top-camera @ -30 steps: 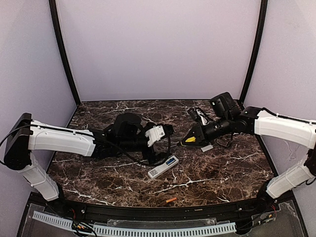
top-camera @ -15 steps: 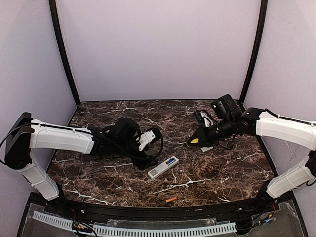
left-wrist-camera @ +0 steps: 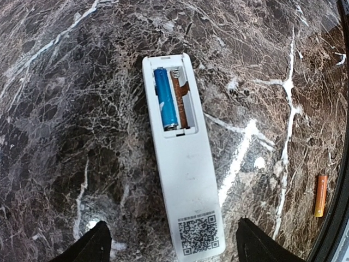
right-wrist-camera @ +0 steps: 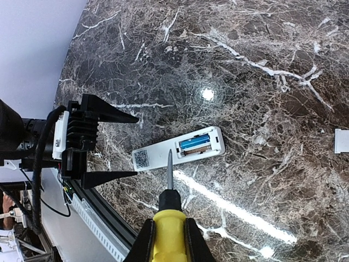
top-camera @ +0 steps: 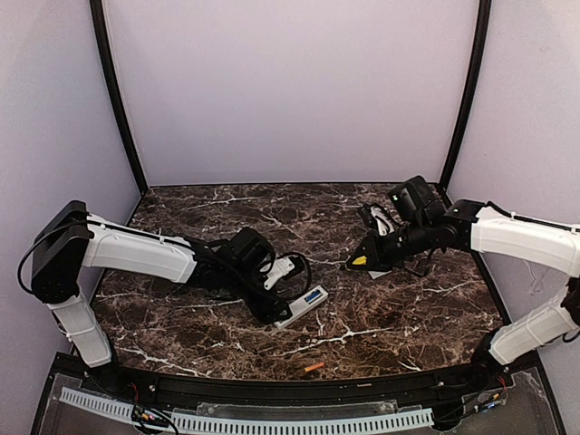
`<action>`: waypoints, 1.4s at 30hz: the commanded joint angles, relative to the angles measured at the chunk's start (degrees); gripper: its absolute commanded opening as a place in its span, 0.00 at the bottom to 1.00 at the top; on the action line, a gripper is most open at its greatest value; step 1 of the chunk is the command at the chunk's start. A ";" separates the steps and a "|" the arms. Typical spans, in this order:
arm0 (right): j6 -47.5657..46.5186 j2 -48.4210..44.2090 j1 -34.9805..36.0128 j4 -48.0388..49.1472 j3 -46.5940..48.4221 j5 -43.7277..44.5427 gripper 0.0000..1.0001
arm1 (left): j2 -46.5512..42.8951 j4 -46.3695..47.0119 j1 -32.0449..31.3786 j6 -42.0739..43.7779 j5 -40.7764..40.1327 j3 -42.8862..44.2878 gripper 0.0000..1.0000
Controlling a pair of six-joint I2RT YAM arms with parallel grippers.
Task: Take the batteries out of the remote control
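The white remote control (top-camera: 302, 308) lies back-up on the marble, its compartment open. The blue battery (left-wrist-camera: 165, 98) sits in one slot, and the slot beside it is empty. The remote also shows in the left wrist view (left-wrist-camera: 182, 180) and the right wrist view (right-wrist-camera: 158, 154). The orange battery (top-camera: 314, 367) lies loose near the front edge and shows in the left wrist view (left-wrist-camera: 320, 195). My left gripper (left-wrist-camera: 172, 245) is open, its fingers either side of the remote's QR-code end. My right gripper (right-wrist-camera: 168, 234) is shut on the yellow-handled screwdriver (right-wrist-camera: 169, 207), held above the table to the right of the remote.
The small white cover (right-wrist-camera: 341, 141) lies on the marble below the right arm (top-camera: 517, 231). A black rail (top-camera: 272, 385) runs along the table's front edge. Lilac walls close the back and sides.
My left gripper has swung down to the remote and now straddles its near end. The right gripper with the screwdriver has shifted slightly. The remote has not moved.
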 commanded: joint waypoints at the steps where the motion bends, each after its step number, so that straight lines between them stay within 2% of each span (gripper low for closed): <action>1: 0.61 -0.89 -0.29 -0.42 -0.42 1.19 0.00 | 1.32 -2.02 -1.10 -0.69 -0.47 1.98 0.79; 6: 0.70 -0.54 -0.28 -0.46 -0.39 1.24 0.00 | 2.86 -1.99 -2.12 -0.69 -1.13 2.76 0.77; 20: 1.17 -0.17 -0.28 -0.51 -0.27 1.98 0.00 | 5.45 -2.08 -4.29 -0.68 -5.73 3.65 0.59; 29: 2.99 0.17 -0.26 -0.55 -0.65 3.21 0.00 | 6.34 -1.91 -5.01 -0.68 -7.65 3.69 0.53; 36: 3.54 0.17 -0.28 -0.55 -0.96 3.75 0.00 | 7.15 -1.66 -5.32 -1.49 -8.46 3.75 0.41; 42: 7.33 0.63 -0.28 0.09 -2.45 4.93 0.00 | 7.20 -1.18 -5.41 -3.20 -10.77 4.13 0.26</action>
